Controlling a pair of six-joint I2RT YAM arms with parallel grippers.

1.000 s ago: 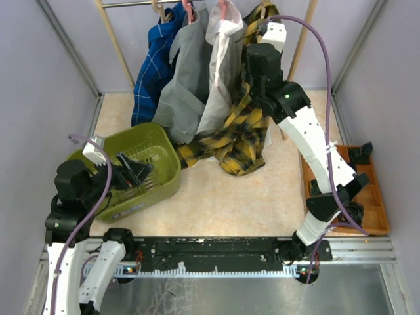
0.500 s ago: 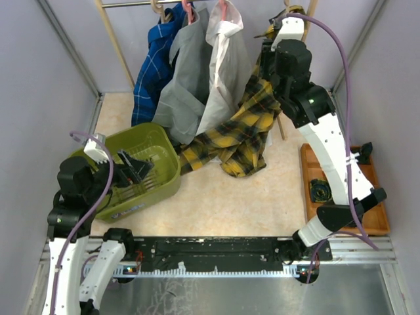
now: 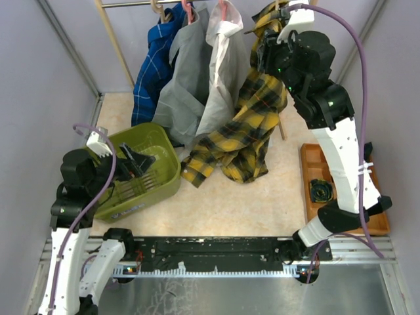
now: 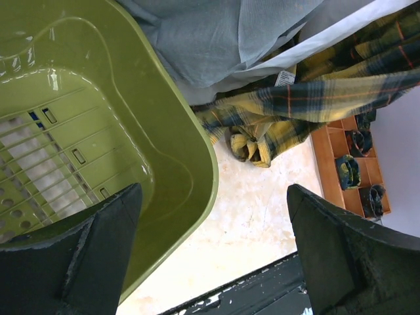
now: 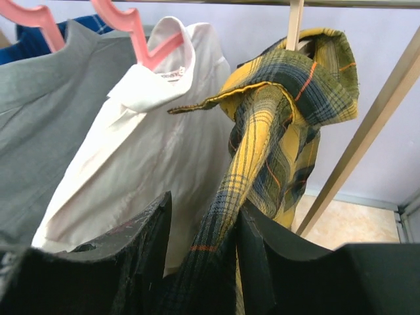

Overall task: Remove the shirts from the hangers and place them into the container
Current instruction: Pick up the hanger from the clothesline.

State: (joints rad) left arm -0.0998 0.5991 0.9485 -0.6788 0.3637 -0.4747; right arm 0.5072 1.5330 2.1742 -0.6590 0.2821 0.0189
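Plainly, the right hand (image 5: 203,220) has its two fingers (image 5: 131,256) closed partway on a twisted rope of the yellow-and-black plaid shirt (image 5: 262,131), with cloth filling the gap between them; the risk starts there, since the hold is on a narrow bunched fold, and a hard pull could slide the cloth out. Just above, at the upper centre of the wrist view, the shirt's collar loops over the pale wood-coloured hanger (image 5: 293,26) and is not yet off it; a tug sideways rather than up and over could drag the hanger along, or swing it into the white shirt (image 5: 151,144) on the pink hanger (image 5: 134,36) just beside. In the middle of the overhead view the plaid tail reaches down to the counter (image 3: 230,197), near the container (image 3: 161,187) at lower left but outside it; carried low, it could trail and catch on the rim. The right arm stands tall at the upper right of the overhead view, its wrist bent toward the hanging shirts. The left hand (image 4: 211,197) has its fingers (image 4: 85,256) spread wide and holds nothing; it is poised over the container's edge, with its arm folded low at lower left.
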